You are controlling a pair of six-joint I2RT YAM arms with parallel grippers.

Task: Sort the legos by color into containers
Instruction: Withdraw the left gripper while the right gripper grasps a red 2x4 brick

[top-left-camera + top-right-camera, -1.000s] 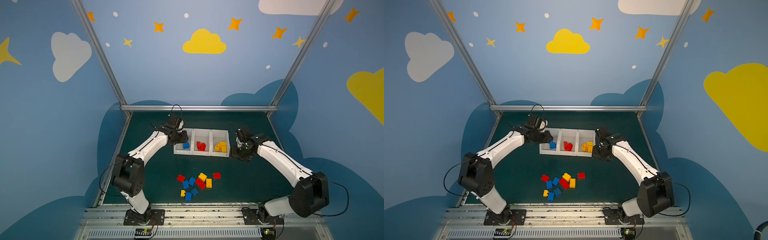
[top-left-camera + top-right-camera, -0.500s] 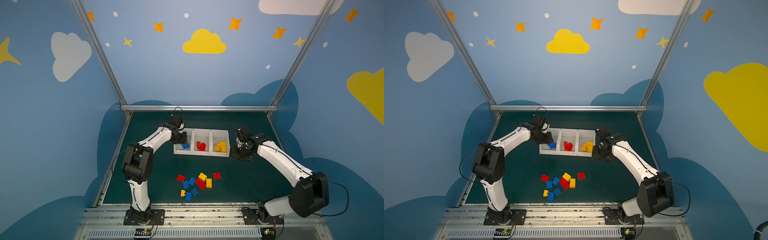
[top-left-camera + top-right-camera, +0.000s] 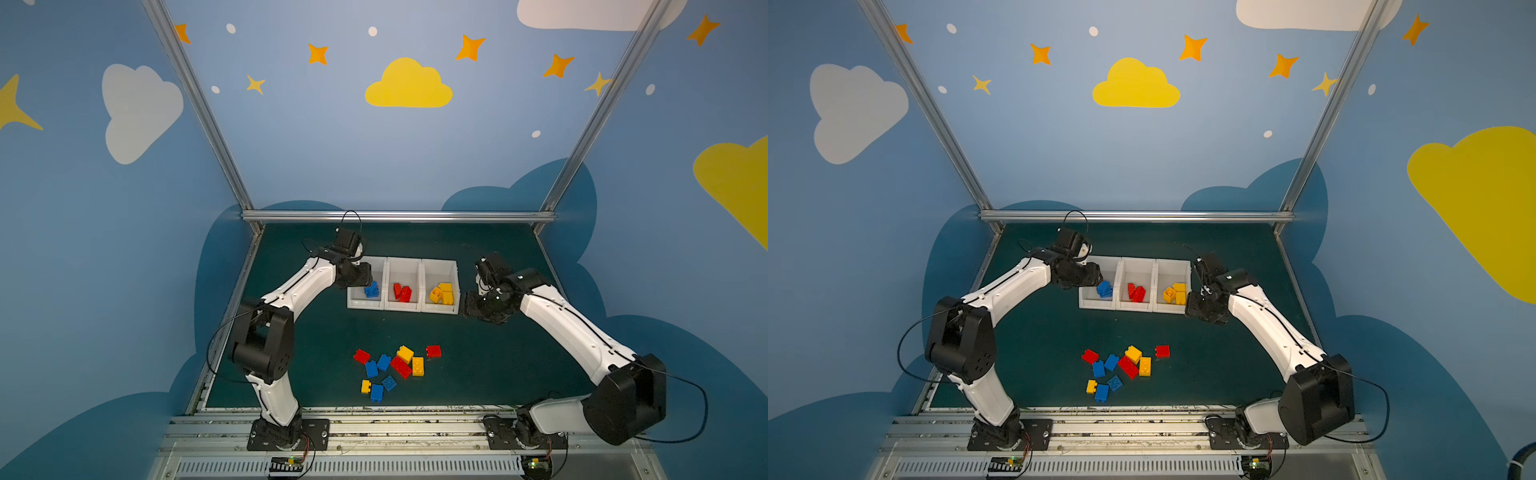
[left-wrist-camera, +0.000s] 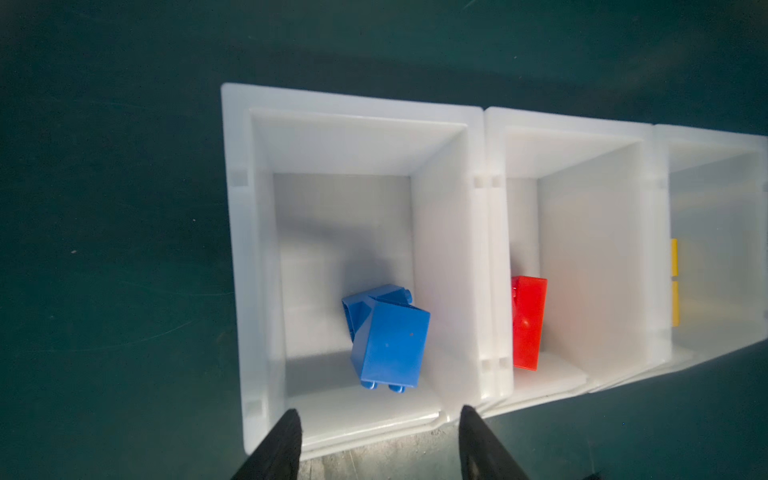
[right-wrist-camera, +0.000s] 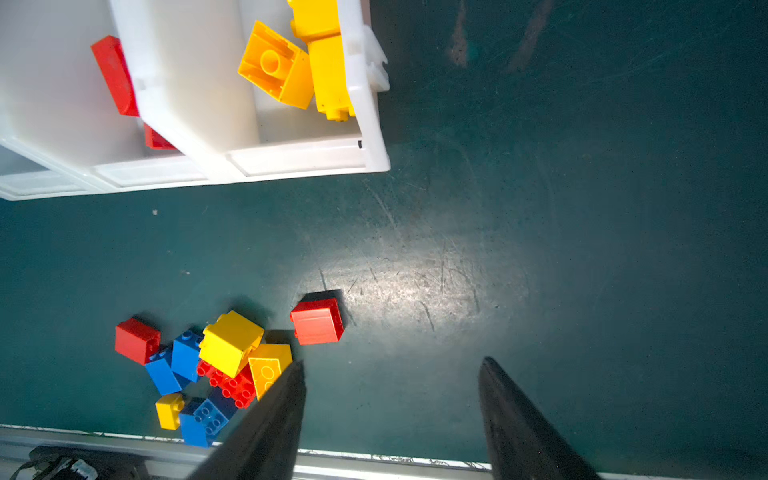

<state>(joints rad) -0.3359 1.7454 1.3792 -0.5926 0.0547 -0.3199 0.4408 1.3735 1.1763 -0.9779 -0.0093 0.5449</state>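
Green mat (image 3: pixel 498 365); left gripper (image 4: pixel 380 410) spread, empty, over blue legos (image 4: pixel 390 345) in containers (image 4: pixel 353 104); right gripper (image 5: pixel 393 361) spread, empty.

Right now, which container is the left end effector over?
The left-end container with the blue legos; the others hold red legos and yellow legos.

no writing, label, brand mark or number can be read in any of the views.
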